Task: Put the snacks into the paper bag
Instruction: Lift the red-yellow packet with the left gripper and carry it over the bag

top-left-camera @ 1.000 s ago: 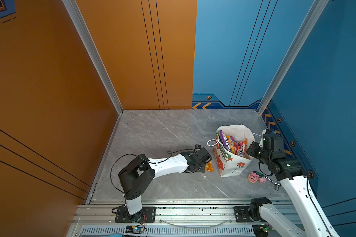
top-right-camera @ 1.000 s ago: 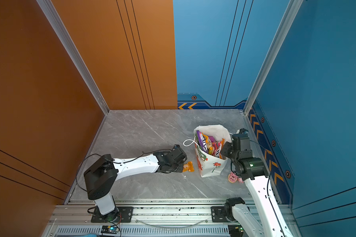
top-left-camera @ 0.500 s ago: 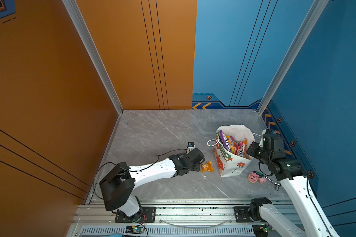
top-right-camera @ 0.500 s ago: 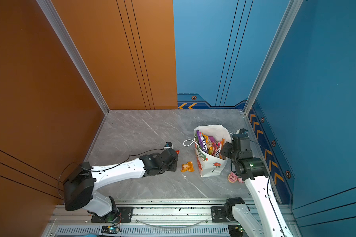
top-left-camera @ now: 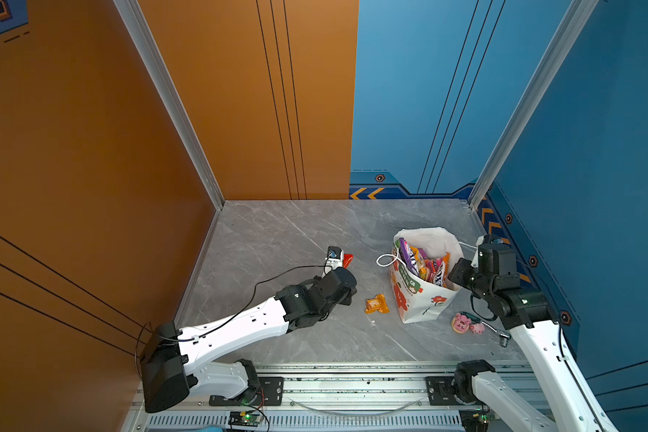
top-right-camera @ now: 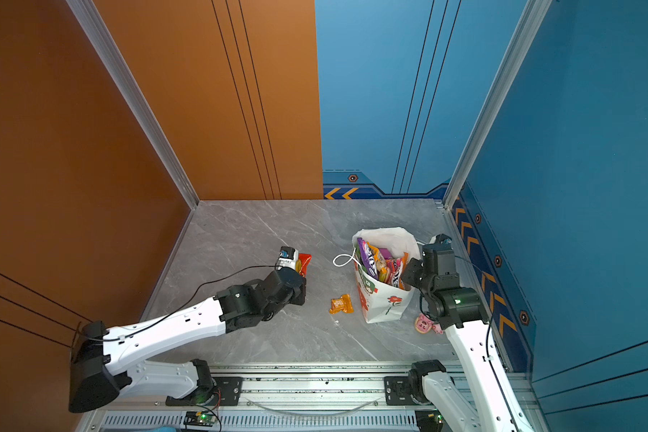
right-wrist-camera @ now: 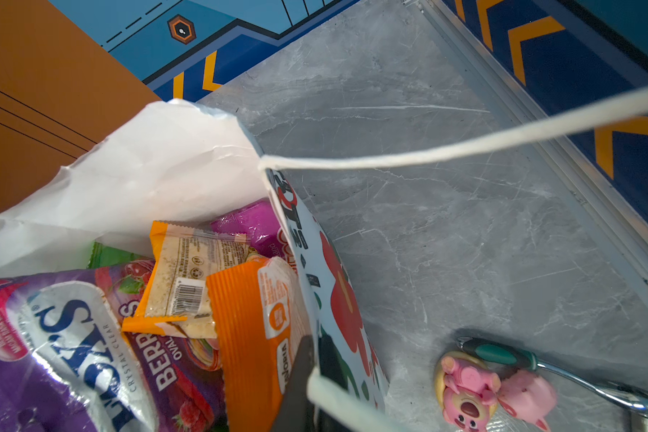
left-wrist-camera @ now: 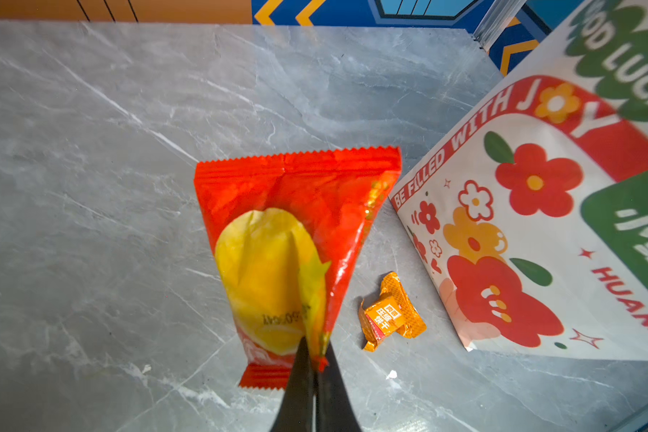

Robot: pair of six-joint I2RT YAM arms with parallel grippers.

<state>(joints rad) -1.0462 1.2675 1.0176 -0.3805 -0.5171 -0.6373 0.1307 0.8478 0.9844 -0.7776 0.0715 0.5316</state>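
While most snacks (top-left-camera: 423, 262) already sit inside the paper bag (top-left-camera: 419, 305), two are outstanding; left tool (left-wrist-camera: 317, 368) is clamped on the corner of a glossy, creased red packet (left-wrist-camera: 296, 224); a small orange packet (left-wrist-camera: 390, 310) lies on the surface (left-wrist-camera: 90, 149) between that tool and the bag; right tool (right-wrist-camera: 311, 377) pinches the bag's rim.

You read on paper bag (left-wrist-camera: 532, 232): "BE FILLED WITH JOY", "OD LUCK", "HUAN" | on purple candy bag (right-wrist-camera: 72, 348): "CRYSTAL CLEAR", "BERR"
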